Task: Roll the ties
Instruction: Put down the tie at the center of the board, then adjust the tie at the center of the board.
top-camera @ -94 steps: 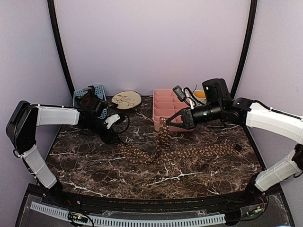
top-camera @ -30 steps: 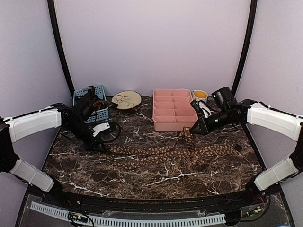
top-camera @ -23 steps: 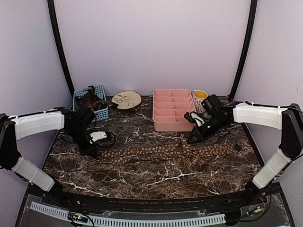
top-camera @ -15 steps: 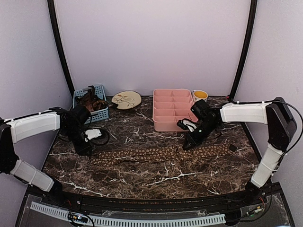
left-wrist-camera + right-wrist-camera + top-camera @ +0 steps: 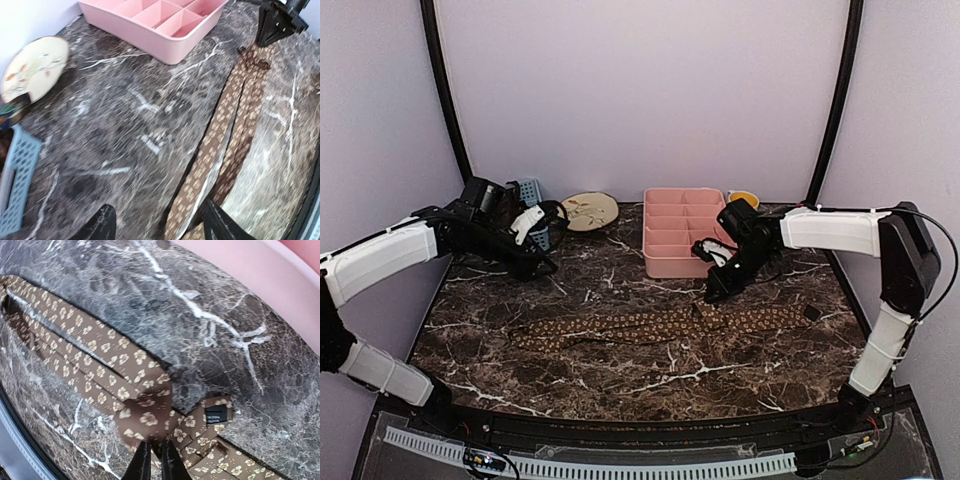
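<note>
Top external view, one tie, one pink tray, left claw open, right claw on tie, grip unclear

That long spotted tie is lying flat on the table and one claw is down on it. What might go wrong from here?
1. The tie lies doubled over, its layers bunched where the right claw seems to pinch it; rolling from there could come out crooked.
2. The pink tray sits just behind that claw, so a lift might knock it.
3. The left claw hangs open and empty, and flat cloth may be hard to grab.
</note>
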